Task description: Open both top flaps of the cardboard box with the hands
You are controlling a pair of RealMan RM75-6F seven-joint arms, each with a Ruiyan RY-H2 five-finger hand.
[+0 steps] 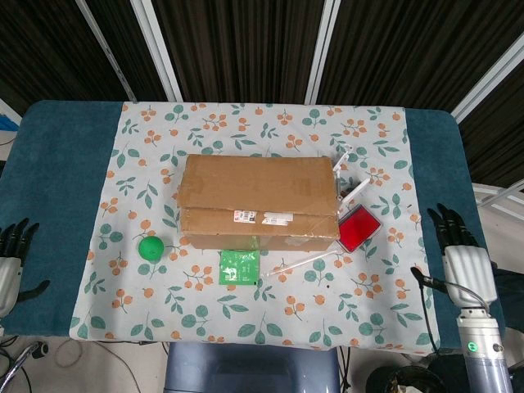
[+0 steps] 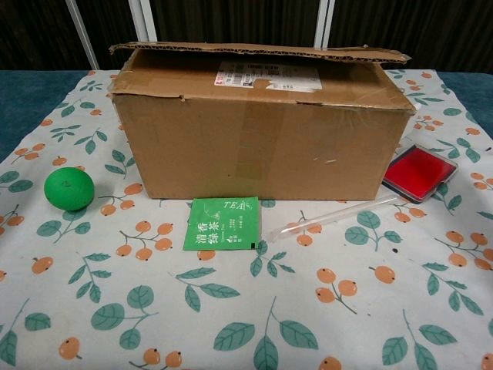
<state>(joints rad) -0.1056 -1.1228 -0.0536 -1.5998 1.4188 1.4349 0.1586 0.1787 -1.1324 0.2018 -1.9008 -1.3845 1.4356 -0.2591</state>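
On the table the cardboard box (image 1: 259, 202) has both flaps shut, so I should bring my empty, spread left hand (image 1: 10, 260) and right hand (image 1: 463, 260) up and lift each flap edge slowly.

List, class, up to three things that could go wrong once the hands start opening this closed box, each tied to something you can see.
1. The clear tube and red case lie close beside the cardboard box; the right hand, approaching, could knock them.
2. The green ball sits loose near the box's left; the left hand may send it rolling.
3. The box could slide on the floral cloth as flaps lift.
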